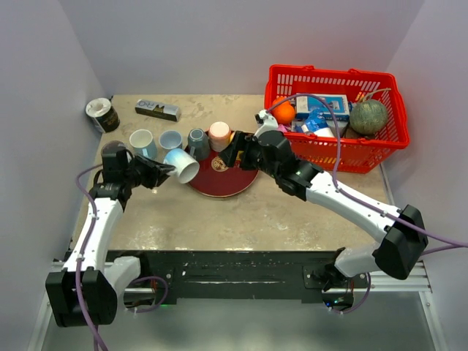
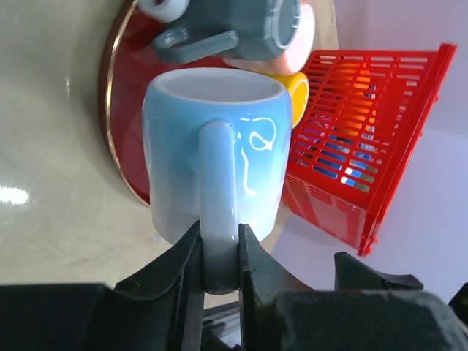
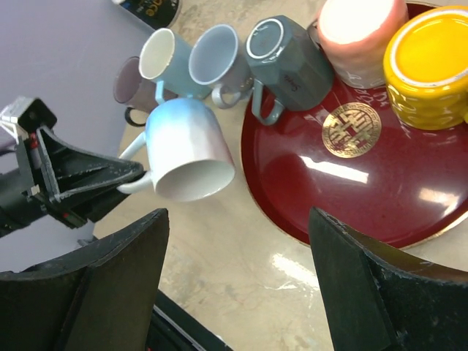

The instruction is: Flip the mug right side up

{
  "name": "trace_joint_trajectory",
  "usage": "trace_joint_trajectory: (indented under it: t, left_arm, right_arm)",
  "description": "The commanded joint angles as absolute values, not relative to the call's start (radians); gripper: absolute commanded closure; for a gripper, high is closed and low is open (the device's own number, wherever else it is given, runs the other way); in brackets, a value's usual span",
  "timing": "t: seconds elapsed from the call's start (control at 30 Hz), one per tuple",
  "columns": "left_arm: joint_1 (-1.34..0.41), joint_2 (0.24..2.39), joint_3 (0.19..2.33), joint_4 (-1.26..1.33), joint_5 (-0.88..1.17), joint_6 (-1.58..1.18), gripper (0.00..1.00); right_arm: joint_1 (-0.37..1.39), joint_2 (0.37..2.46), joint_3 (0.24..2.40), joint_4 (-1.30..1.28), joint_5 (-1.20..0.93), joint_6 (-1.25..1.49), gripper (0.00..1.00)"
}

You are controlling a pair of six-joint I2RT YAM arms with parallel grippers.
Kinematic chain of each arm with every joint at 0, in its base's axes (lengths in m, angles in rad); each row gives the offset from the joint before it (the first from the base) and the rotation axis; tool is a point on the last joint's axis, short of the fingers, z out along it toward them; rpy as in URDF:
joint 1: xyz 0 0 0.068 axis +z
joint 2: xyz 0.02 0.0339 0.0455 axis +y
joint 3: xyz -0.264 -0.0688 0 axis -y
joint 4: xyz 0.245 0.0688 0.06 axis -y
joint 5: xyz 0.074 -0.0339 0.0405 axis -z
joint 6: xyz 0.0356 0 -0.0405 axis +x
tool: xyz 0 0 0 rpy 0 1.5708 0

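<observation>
At the 9 o'clock side of the red plate (image 1: pixel 227 184), as seen from the top view, the pale blue mug (image 1: pixel 181 165) is held in the air on its side, with its mouth turned toward about 4 o'clock. The left gripper (image 2: pixel 218 245) is closed narrowly on the handle only, one finger on each side of it, and the mug body stands out free in front. The mug hangs well above the table (image 1: pixel 292 219). The right gripper (image 3: pixel 235 248) hovers near the plate with its jaws wide apart and nothing between them. My judgement is that the turning is not finished, because the mouth has to face upward first. The main risk is the thin hold: the handle is smooth and narrow, so the heavy body could swing around it or slip out while the wrist rotates. A second risk is the crowded place. The grey mug (image 3: pixel 285 62) is close at 12 o'clock and the plate rim is just beside the mug, so a wide swing could knock them. If the base lands partly on that rim, the mug may tip over again. The two arms are also near each other and could collide.
</observation>
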State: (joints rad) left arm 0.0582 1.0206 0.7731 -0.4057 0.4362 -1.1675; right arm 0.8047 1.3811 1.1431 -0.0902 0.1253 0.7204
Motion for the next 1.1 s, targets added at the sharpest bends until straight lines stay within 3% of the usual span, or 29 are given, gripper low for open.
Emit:
trace_joint_trajectory:
  t: [0.0, 0.23, 0.43, 0.57, 0.9, 1.03, 1.07]
  left_arm:
    - [0.094, 0.91, 0.695, -0.212, 0.471, -1.504, 1.0]
    - [0.097, 0.805, 0.604, -0.189, 0.408, -1.715, 1.0]
    - [0.097, 0.727, 0.58, -0.236, 0.431, -1.842, 1.0]
    - [0.097, 0.718, 0.615, -0.287, 0.457, -1.856, 1.0]
    - [0.097, 0.713, 0.629, -0.308, 0.474, -1.847, 1.0]
    - [0.095, 0.704, 0.623, -0.308, 0.48, -1.851, 1.0]
    - [0.095, 0.701, 0.615, -0.302, 0.486, -1.858, 1.0]
  right_arm:
    - [0.807, 1.379, 1.178, -0.152, 0.176, 0.661, 0.2]
    - [0.807, 1.42, 1.14, -0.091, 0.115, 0.537, 0.2]
    - [0.815, 1.489, 0.98, 0.355, -0.125, 0.453, 0.19]
    - [0.821, 1.62, 1.017, 0.518, -0.259, 0.46, 0.21]
    - [0.87, 1.767, 1.129, 0.629, -0.258, 0.486, 0.26]
    - [0.877, 1.847, 1.17, 0.629, -0.242, 0.5, 0.35]
    - [0.877, 1.861, 1.177, 0.629, -0.232, 0.502, 0.41]
